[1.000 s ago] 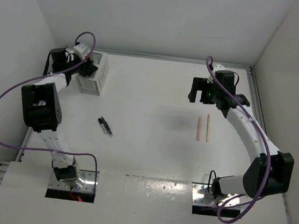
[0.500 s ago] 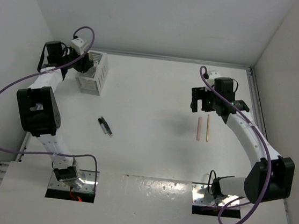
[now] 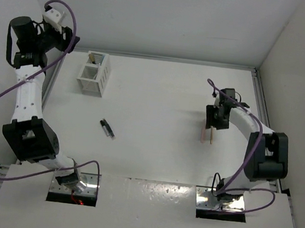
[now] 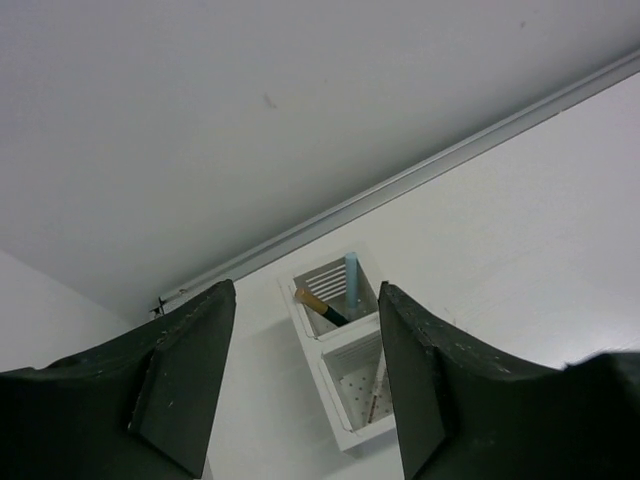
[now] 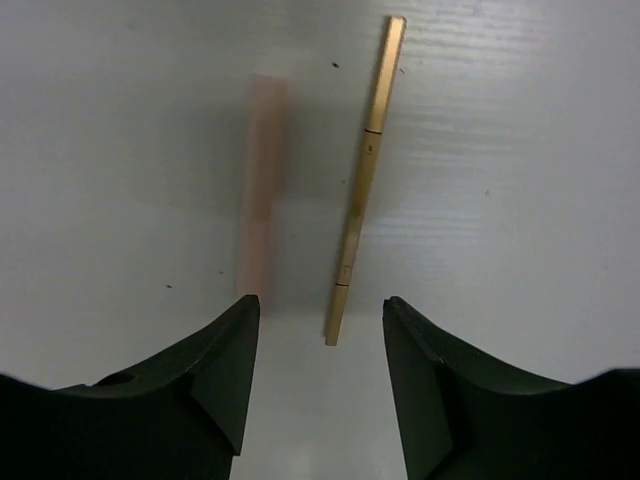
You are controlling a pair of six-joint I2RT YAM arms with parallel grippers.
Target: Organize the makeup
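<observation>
A pink stick (image 3: 202, 134) and a tan stick (image 3: 211, 136) lie side by side at the right. My right gripper (image 3: 217, 119) is open just above their far ends. In the right wrist view the tan stick (image 5: 365, 180) has its near end between my fingertips, the pink stick (image 5: 262, 190) lies by the left finger, and the gripper (image 5: 321, 302) holds nothing. A short black tube (image 3: 106, 128) lies left of centre. My left gripper (image 3: 66, 39) is open and empty, raised high at the far left. A light blue stick (image 4: 351, 278) and a black stick with a gold end (image 4: 320, 306) stand in the box's far compartment.
The white slotted box (image 3: 103, 73) stands at the back left, and in the left wrist view (image 4: 345, 336) its near compartment holds one thin stick (image 4: 375, 385). Walls close the table at the back and both sides.
My left arm has lifted up and swung left, away from the box. My right gripper has come nearer and down over the far ends of the pink and tan sticks.
</observation>
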